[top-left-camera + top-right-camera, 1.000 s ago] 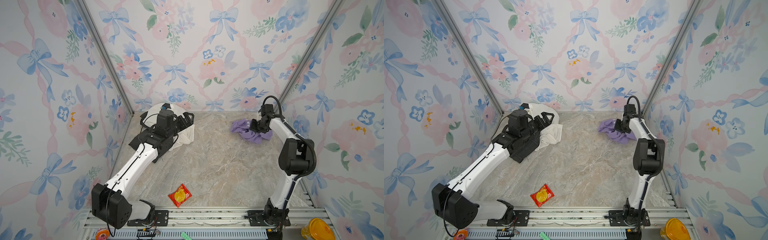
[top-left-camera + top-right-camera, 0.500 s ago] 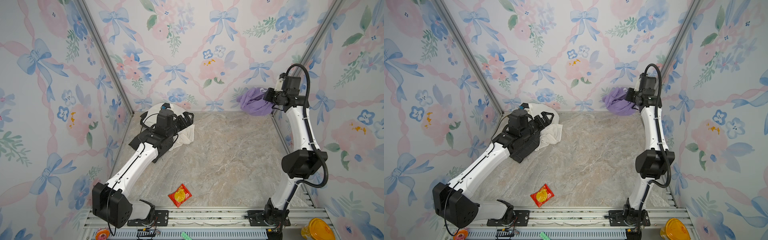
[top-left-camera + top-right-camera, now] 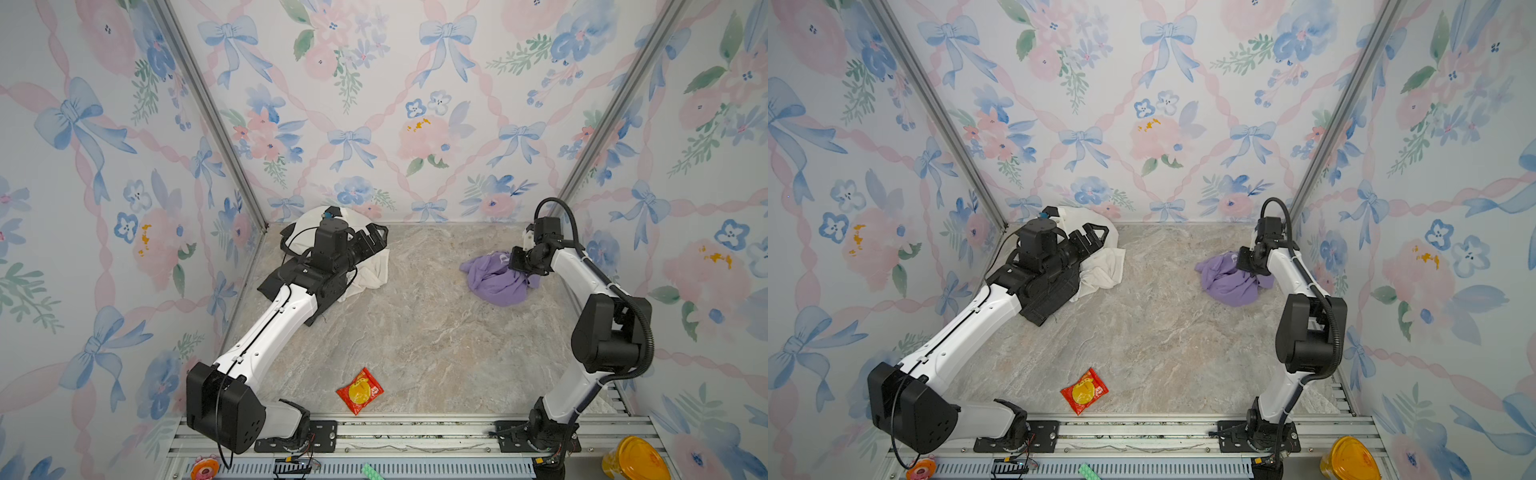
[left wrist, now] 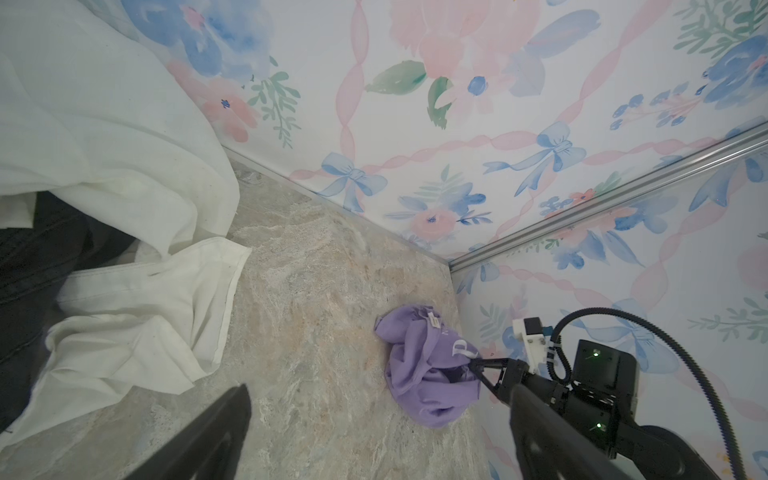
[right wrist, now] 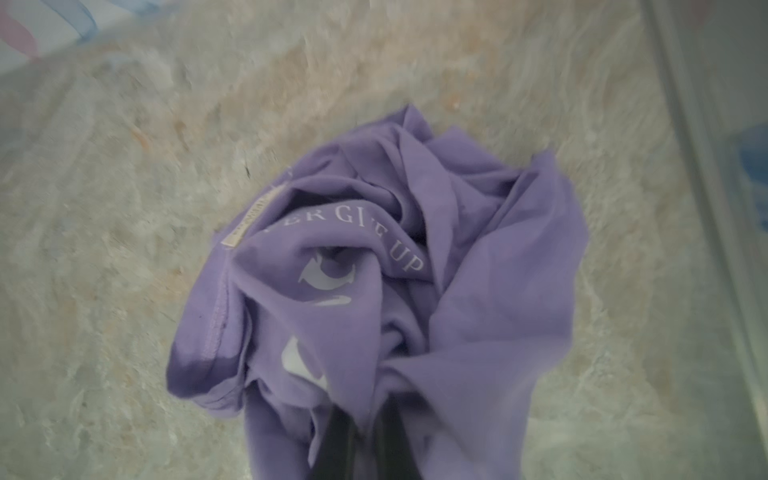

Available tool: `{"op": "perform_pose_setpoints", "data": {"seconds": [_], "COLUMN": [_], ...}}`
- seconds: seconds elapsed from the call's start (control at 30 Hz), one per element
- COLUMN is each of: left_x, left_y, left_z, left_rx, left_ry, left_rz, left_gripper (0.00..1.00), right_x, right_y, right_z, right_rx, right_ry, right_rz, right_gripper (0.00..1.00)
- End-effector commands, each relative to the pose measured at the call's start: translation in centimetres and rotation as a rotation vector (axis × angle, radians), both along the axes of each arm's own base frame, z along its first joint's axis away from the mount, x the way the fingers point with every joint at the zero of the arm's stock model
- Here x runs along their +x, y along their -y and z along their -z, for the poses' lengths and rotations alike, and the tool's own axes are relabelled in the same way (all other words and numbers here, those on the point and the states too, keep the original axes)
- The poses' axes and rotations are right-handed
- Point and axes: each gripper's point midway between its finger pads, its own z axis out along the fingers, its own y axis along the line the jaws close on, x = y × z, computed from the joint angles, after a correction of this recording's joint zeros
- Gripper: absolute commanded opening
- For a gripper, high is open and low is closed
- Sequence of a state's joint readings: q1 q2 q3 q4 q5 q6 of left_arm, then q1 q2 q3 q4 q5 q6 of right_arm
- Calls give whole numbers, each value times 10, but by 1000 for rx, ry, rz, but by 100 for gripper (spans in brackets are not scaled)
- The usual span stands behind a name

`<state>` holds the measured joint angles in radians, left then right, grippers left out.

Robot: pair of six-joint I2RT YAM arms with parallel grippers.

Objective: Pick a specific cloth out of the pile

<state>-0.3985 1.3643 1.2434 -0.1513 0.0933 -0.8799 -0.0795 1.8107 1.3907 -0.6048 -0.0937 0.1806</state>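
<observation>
Fingers point(image 5: 340, 453) of right gripper point(image 4: 474, 365) are closed on the cloth point(image 3: 496, 282), crumpled on the worktop point(image 3: 415, 328) far right. Left gripper point(image 3: 374, 237) stands wide apart, empty, above the pile point(image 3: 370, 272) far left.

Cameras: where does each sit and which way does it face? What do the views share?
Top views: stereo pair high above the front rail, looking down toward the back wall; left arm, right arm, left tool open at the pile, right tool shut on the cloth.
Left wrist: on the left arm, facing across the table to the back-right corner; own finger shows, plus the right tool.
Right wrist: looks down its own shut fingers onto the cloth.
Shared: all four show the cloth.
</observation>
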Motion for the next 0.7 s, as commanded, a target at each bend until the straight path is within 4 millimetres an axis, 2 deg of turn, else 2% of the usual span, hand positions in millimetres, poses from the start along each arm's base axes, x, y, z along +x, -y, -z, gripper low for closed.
{"op": "perform_pose_setpoints", "data": {"seconds": [0.0, 0.07, 0.13, 0.33, 0.43, 0.53, 0.67], "left_x": [6, 6, 7, 8, 8, 8, 7], "left_y": [1, 2, 3, 2, -2, -10, -25], "left_z": [-5, -4, -3, 0, 1, 1, 2], "left_rx": [-19, -22, -20, -16, 5, 29, 72], "left_ry": [10, 7, 5, 2, 11, 25, 44], "left_rz": [-5, -4, -2, -11, -24, -51, -101], "left_gripper": [98, 98, 98, 98, 98, 98, 98], "right_x": [-13, -25, -30, -24, -14, -3, 2], "right_y": [-5, -7, -7, -7, -10, -11, -12], "right_z": [27, 46, 52, 41, 20, -13, -64], "right_rx": [40, 49, 50, 42, 57, 61, 56], "right_ry": [-73, -134, -152, -137, -80, 9, 141], "right_rz": [7, 5, 1, -20, -26, -26, -27], "right_gripper": [5, 8, 11, 29, 46, 59, 95]}}
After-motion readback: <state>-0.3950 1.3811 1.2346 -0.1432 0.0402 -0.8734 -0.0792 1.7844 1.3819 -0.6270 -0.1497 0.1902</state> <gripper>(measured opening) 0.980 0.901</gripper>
